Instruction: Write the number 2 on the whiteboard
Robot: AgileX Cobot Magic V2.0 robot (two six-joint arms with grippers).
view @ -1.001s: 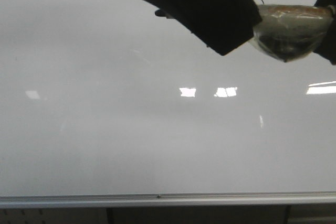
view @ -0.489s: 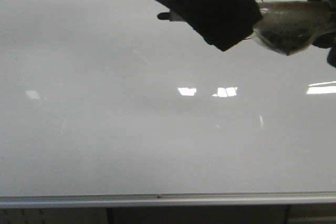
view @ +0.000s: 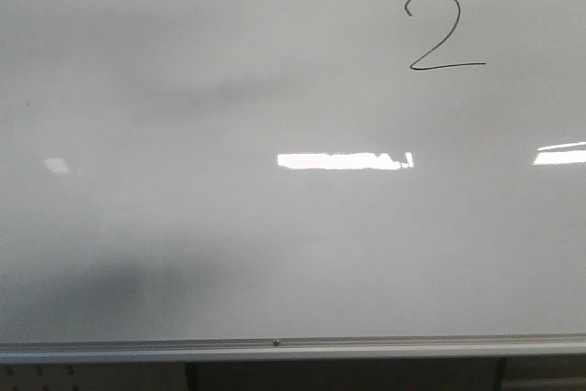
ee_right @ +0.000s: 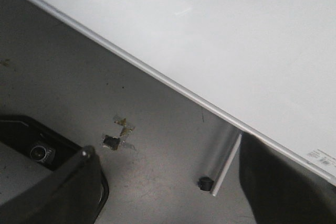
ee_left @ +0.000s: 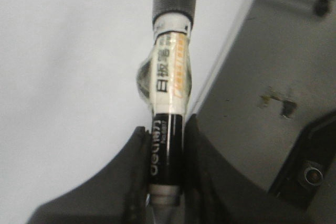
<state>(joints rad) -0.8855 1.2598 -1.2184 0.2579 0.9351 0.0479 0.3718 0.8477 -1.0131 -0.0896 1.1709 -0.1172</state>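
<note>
**A black 2 stands on the board; the left gripper holds the marker**

The large glossy pale grey-white whiteboard [view: 183,254] with its silver aluminium frame fills the front view. The thin black hand-drawn number 2 [view: 443,32] sits on the board's surface near its upper right part, well above the frame's lower edge, with a hooked top, a diagonal stroke and a flat base.

The left gripper [ee_left: 167,145] is clenched around a black-and-white cylindrical whiteboard marker [ee_left: 169,103], its dark fingers [ee_left: 137,153] pressing the black section of the barrel from both sides. In the front view it appears only as a blur at the board's top.

The right gripper [ee_right: 168,182] is spread wide and holds nothing, hanging beside the board's frame over grey floor.
</note>
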